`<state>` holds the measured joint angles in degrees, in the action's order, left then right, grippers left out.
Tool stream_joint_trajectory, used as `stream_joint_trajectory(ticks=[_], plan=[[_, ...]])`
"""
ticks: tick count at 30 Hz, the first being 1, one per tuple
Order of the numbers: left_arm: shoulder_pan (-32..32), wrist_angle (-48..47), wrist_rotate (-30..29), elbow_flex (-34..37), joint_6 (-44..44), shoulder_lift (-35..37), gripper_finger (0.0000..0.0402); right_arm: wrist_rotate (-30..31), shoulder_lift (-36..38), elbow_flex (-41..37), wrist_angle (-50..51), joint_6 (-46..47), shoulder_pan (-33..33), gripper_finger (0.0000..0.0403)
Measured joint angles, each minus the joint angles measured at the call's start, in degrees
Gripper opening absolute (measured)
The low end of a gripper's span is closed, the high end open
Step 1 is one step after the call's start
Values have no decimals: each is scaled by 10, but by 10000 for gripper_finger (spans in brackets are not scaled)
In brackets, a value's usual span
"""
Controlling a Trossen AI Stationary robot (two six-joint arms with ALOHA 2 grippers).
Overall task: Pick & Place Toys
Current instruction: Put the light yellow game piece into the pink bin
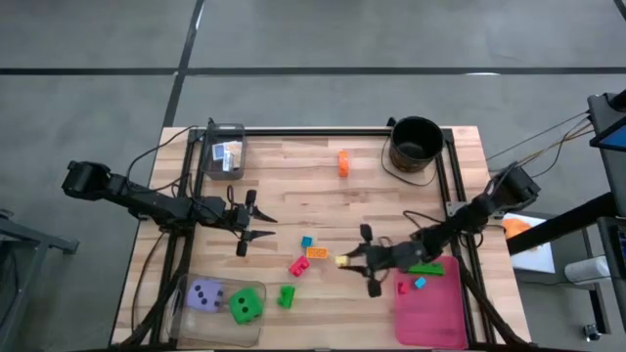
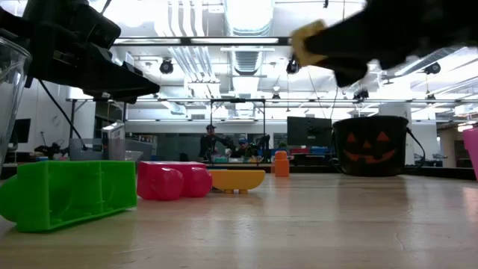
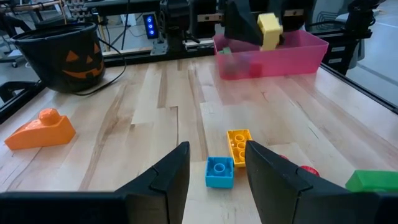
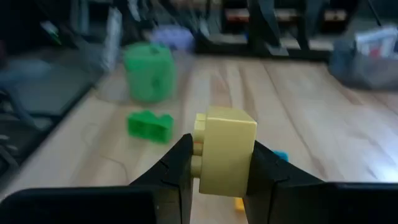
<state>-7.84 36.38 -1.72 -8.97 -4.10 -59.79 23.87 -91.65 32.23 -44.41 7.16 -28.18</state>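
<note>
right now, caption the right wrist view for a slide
Right gripper shut on a yellow brick above the table, green brick and green die beyond.

The right gripper hung above the table's right-centre, fingers clamped on a yellow brick, its arm stretched in from the right edge. The left gripper waited at left-centre, jaws apart, holding nothing.

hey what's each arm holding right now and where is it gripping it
The right end effector clamps a yellow brick by its two opposite side faces, lifted above the table. The left end effector is open and holds nothing.
</note>
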Motion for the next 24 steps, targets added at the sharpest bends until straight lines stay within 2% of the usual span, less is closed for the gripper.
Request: stream_joint_trajectory(ticks=[2, 5, 9, 12, 16, 19, 24], plan=[[0, 0, 0, 0, 0, 0, 157, 0, -2, -37, -64, 0, -12, 88], [0, 0, 0, 0, 0, 0, 157, 3, 0, -82, -104, 22, -35, 88], [0, 0, 0, 0, 0, 0, 157, 8, 24, -117, -106, 80, -61, 88], [0, 0, 0, 0, 0, 0, 157, 15, 54, -127, -70, 119, -77, 88], [0, 0, 0, 0, 0, 0, 157, 20, 116, -120, 56, 176, -97, 88], [0, 0, 0, 0, 0, 0, 157, 21, 173, -93, 209, 230, -109, 88], [0, 0, 0, 0, 0, 0, 157, 20, 238, 1, 493, 334, -134, 88]])
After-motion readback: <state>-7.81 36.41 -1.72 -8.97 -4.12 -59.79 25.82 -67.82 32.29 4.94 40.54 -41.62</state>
